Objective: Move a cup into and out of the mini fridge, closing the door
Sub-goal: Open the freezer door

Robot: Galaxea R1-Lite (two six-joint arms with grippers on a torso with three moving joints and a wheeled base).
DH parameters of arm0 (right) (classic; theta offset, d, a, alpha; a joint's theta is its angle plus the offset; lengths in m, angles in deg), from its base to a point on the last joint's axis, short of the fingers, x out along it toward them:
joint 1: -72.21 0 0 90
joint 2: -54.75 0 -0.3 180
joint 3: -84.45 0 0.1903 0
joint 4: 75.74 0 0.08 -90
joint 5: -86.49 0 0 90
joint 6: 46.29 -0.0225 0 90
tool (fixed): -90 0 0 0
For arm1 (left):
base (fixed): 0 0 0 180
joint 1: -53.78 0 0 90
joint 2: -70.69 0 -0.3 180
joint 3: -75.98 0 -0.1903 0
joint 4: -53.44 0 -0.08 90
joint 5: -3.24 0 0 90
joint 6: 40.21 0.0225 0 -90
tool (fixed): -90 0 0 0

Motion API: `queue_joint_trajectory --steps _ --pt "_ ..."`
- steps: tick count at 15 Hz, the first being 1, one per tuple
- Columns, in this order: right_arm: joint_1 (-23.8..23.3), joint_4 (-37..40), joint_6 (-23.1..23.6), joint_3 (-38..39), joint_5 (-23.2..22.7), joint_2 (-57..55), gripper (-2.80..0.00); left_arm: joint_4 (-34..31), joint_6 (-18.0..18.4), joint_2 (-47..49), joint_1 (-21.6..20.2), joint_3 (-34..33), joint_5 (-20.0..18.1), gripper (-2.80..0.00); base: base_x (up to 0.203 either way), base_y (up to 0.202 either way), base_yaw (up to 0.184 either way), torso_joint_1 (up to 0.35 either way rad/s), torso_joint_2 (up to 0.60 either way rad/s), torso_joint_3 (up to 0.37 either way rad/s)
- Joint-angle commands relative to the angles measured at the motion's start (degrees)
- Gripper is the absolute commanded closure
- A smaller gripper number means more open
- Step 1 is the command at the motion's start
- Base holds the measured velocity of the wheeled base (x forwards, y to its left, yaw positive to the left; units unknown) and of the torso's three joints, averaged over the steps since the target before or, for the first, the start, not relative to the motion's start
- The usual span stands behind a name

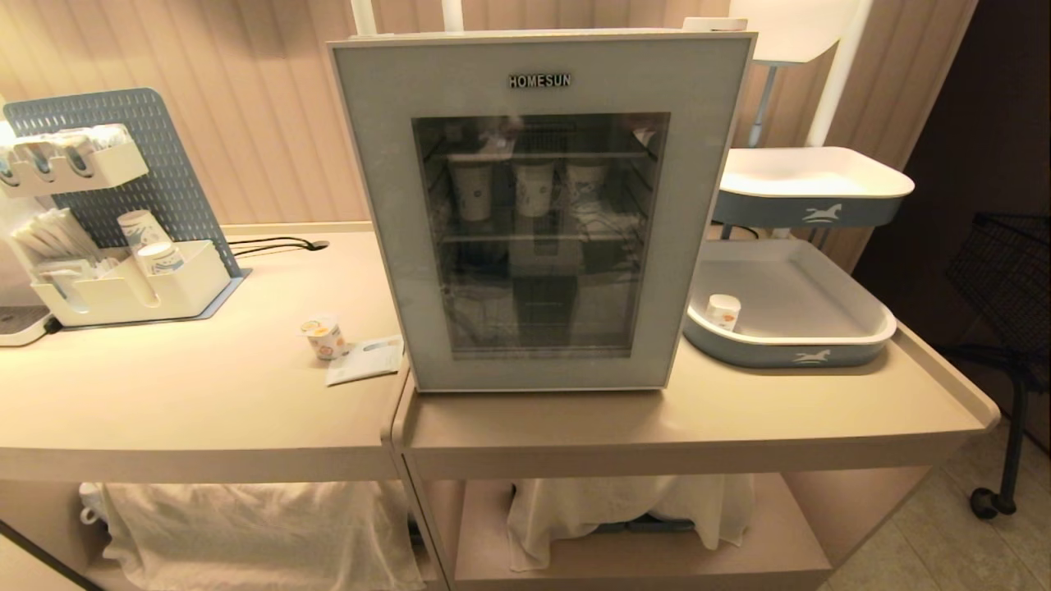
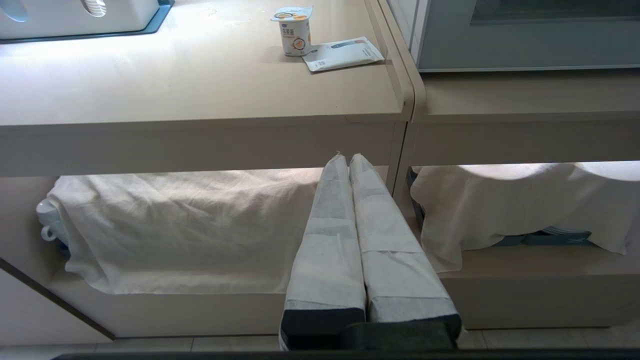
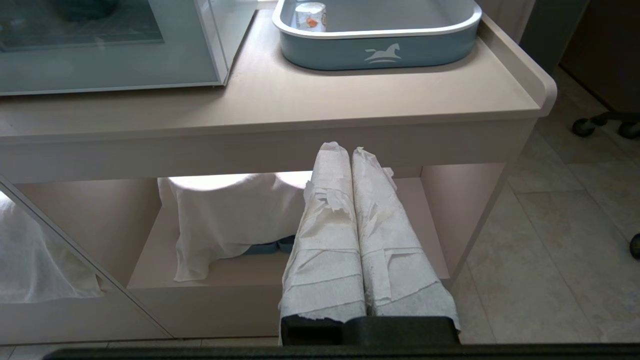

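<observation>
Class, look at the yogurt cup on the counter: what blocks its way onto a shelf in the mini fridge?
The closed door of the mini fridge blocks it. The yogurt cup stands outside on the counter, to the fridge's left.

We see what looks like a small café or drinks-service counter, set up indoors. On a beige counter [image 1: 205, 386] stands a glass-doored mini fridge [image 1: 542, 213] marked HOMESUN, with paper cups [image 1: 534, 187] lined up on its wire shelf. To the far left a perforated blue board [image 1: 176, 185] carries white organiser bins [image 1: 131, 287] holding stacked paper cups and sachets. To the right stand blue-and-white serving trays [image 1: 788, 345] with a horse logo, one raised above the other. White cloths [image 2: 175, 230] cover crockery on the shelves below; a cup handle peeks out. Behind runs a ribbed pale wall, and the floor is tiled.
</observation>
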Motion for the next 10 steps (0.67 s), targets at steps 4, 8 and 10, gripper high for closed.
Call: queue_joint_trajectory --steps 4,8,10 --pt "0.02 0.00 0.00 0.00 0.02 0.02 0.00 0.00 0.50 -0.02 0.00 0.00 0.00 0.00 0.000 0.000 0.000 0.000 0.00 0.000" --pt "0.02 0.00 0.00 0.01 0.02 0.02 0.00 -0.34 1.27 -0.01 0.00 2.05 0.56 0.00 0.000 0.000 0.000 0.000 0.00 0.000" --pt "0.02 0.00 0.00 0.00 0.02 0.02 0.00 -4.28 1.53 0.69 0.00 12.33 1.20 0.00 0.000 0.000 0.000 0.000 0.00 0.000"
